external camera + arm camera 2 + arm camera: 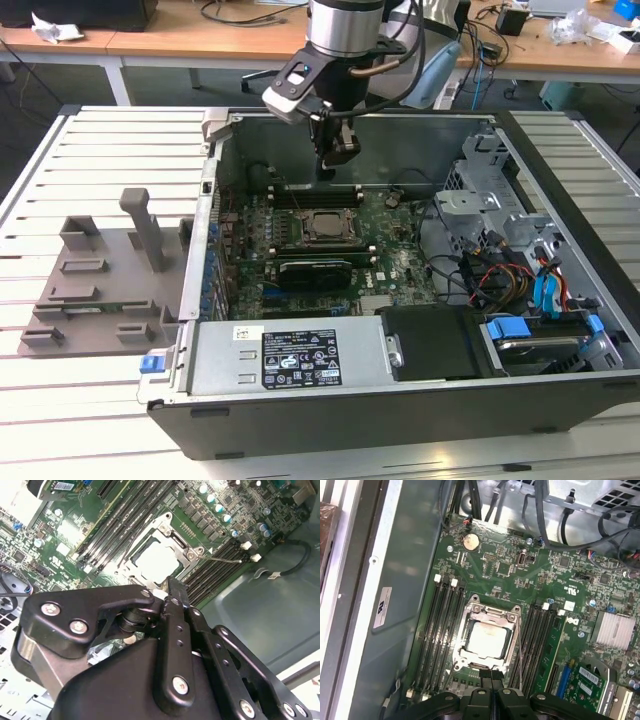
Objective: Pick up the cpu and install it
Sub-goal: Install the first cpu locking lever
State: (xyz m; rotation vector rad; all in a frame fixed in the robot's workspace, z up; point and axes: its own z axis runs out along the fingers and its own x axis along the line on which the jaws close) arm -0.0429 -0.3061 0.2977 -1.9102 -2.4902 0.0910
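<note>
The exterior view shows a grey slotted plastic tray [95, 290]; the first wrist view shows the silvery square cpu [487, 637] beneath the fingers [495, 680], which are closed together and empty.

Open room over socket [325, 228]; cables [488, 274] aside

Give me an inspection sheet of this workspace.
Surface: slatted table, carrying the open case.
Job's things: cpu lies inside the socket frame.
Clutter: grey tray on the table, at the exterior view's left of the case.
Grippers: gripper shut, empty, over the case near the socket frame.
Cables: loose bundle inside the case.
Surroundings: desks behind the table.
</note>
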